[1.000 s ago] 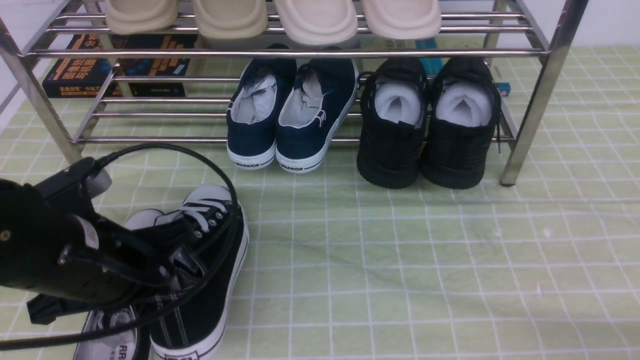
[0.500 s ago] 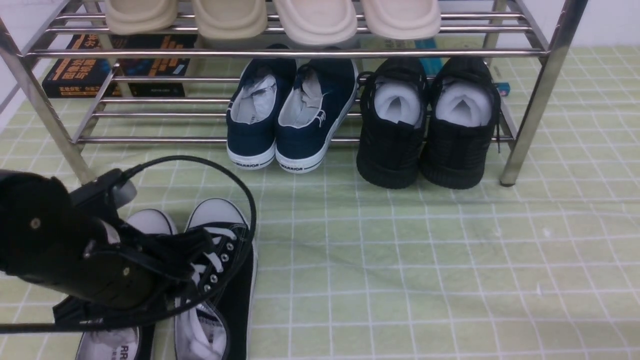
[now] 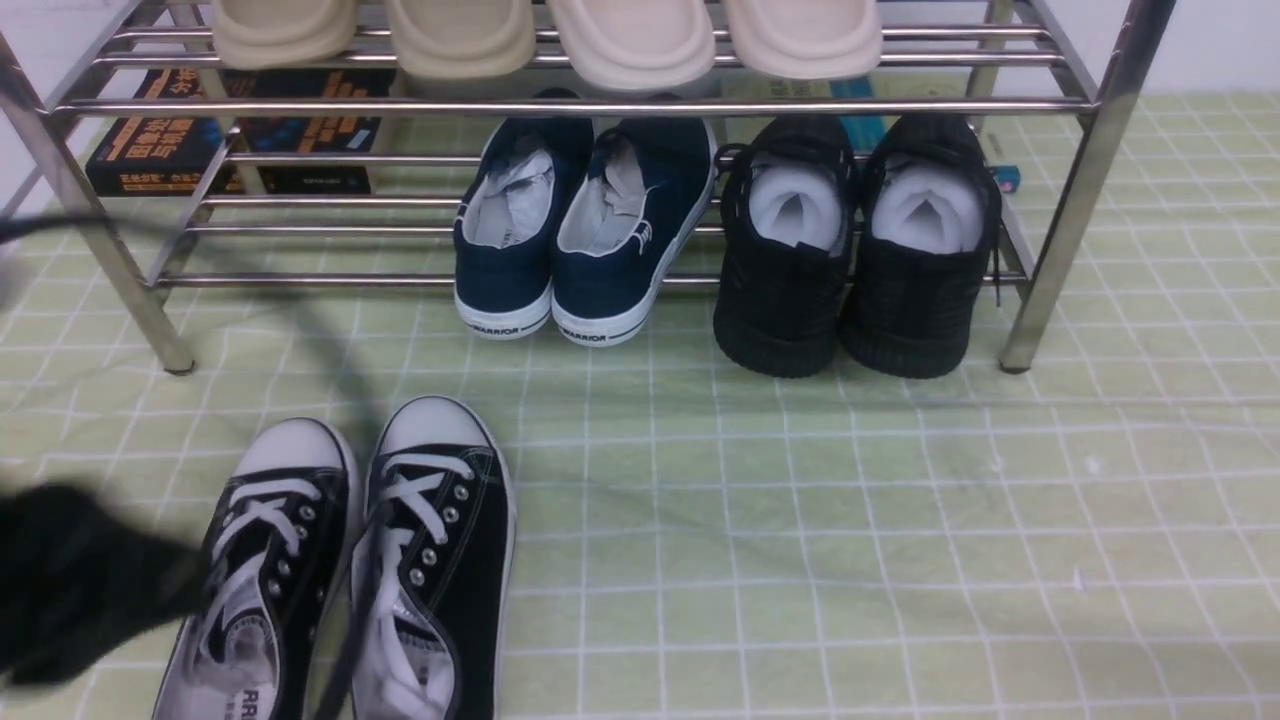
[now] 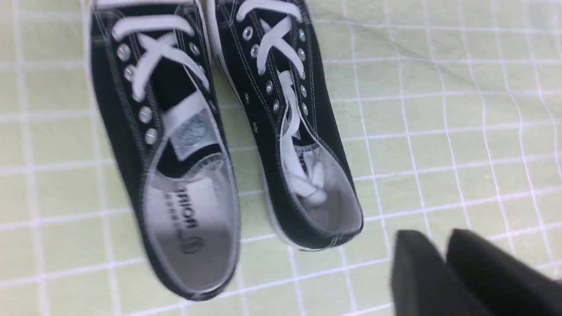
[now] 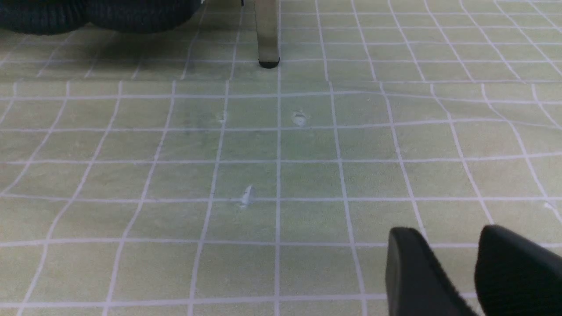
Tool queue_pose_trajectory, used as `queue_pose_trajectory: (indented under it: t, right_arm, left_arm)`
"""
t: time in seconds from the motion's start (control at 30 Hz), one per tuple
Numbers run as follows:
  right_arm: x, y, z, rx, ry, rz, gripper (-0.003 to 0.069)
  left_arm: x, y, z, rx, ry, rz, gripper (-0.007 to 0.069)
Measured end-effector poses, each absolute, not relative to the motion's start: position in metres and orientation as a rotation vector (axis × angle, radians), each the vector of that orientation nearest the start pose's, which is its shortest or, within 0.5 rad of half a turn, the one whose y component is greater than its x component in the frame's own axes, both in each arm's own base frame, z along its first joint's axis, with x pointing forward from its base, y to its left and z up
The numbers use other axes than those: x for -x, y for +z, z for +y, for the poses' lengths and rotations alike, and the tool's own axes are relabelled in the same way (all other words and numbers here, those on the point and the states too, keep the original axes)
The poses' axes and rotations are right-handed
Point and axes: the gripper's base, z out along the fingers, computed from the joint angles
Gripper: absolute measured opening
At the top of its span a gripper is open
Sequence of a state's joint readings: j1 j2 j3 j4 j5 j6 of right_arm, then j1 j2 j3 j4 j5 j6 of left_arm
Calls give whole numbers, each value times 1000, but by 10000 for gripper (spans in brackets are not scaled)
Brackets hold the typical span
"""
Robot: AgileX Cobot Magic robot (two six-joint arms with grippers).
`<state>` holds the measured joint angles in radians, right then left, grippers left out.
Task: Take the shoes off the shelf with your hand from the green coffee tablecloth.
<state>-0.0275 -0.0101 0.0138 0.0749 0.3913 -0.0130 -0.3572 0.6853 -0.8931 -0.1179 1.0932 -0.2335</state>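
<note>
"WARRIOR" is printed on both navy slip-ons' [image 3: 580, 230] white heel strips.

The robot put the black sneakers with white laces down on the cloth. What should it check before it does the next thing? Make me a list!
1. Both black sneakers off the chrome shoe rack: ok, they lie side by side on the green checked cloth.
2. Sneakers upright on their soles: ok.
3. Left gripper clear of the sneakers: ok, nothing sits between its jaws.
4. Left jaws open or shut: cannot tell, only a narrow gap shows.
5. Navy WARRIOR slip-ons and black knit shoes on the lower tier: ok.
6. Right gripper empty: ok, bare cloth in front of it.
</note>
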Motion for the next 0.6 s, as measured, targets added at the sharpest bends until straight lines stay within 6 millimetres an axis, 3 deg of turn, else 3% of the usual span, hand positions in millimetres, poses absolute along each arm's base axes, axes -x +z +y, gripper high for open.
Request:
queue_pose_trajectory:
  t: [0.07, 0.17, 0.4, 0.6]
  right_arm:
    - [-52, 174, 1, -59, 47, 1877, 237]
    - [-52, 174, 1, -59, 47, 1877, 237]
    - [-52, 174, 1, -59, 47, 1877, 237]
    - [-52, 174, 1, -59, 47, 1877, 237]
  left_arm:
    - [-69, 359, -35, -183, -419, 2312, 27]
    - [-46, 343, -25, -175, -439, 2137, 1]
    - [-39, 303, -21, -58, -561, 1829, 1]
    - [-45, 276, -22, -41, -553, 1842, 1]
